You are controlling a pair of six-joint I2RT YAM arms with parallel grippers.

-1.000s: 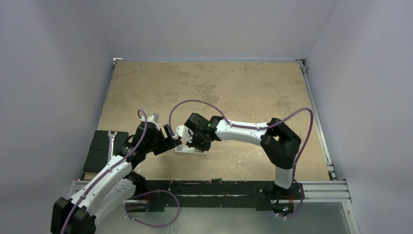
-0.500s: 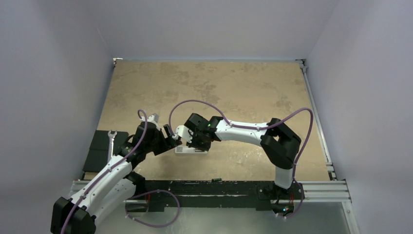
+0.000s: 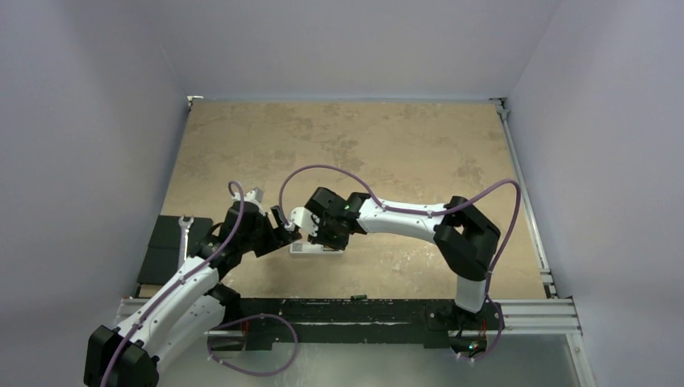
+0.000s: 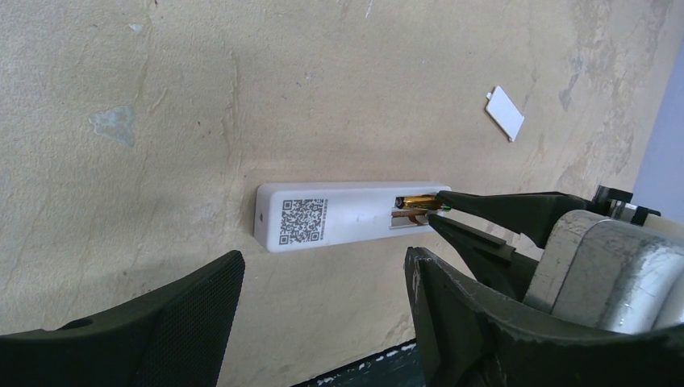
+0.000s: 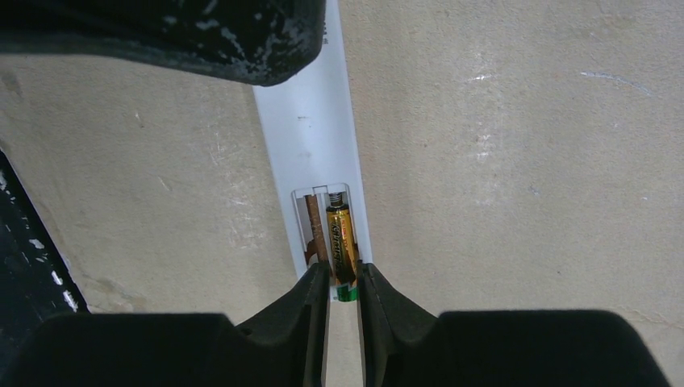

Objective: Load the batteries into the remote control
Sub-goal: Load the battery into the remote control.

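Observation:
The white remote control (image 4: pixel 339 216) lies back up on the tan table, QR label at its left end and battery compartment open at its right end. It also shows in the top view (image 3: pixel 310 247) and the right wrist view (image 5: pixel 310 137). My right gripper (image 5: pixel 343 278) is slightly open around the green end of a gold battery (image 5: pixel 342 242), which lies in the right slot of the compartment. The left slot shows only a brown strip. My left gripper (image 4: pixel 323 274) is open and empty, just in front of the remote's labelled end. A second battery (image 3: pixel 359 297) lies on the black front rail.
A small white battery cover (image 4: pixel 505 114) lies on the table beyond the remote. A black block with a silver wrench (image 3: pixel 184 230) sits at the table's left edge. One left finger (image 5: pixel 202 40) hangs over the remote's far end in the right wrist view.
The right arm's elbow has shifted very slightly to the right. The grippers and the remote stay about where they were.

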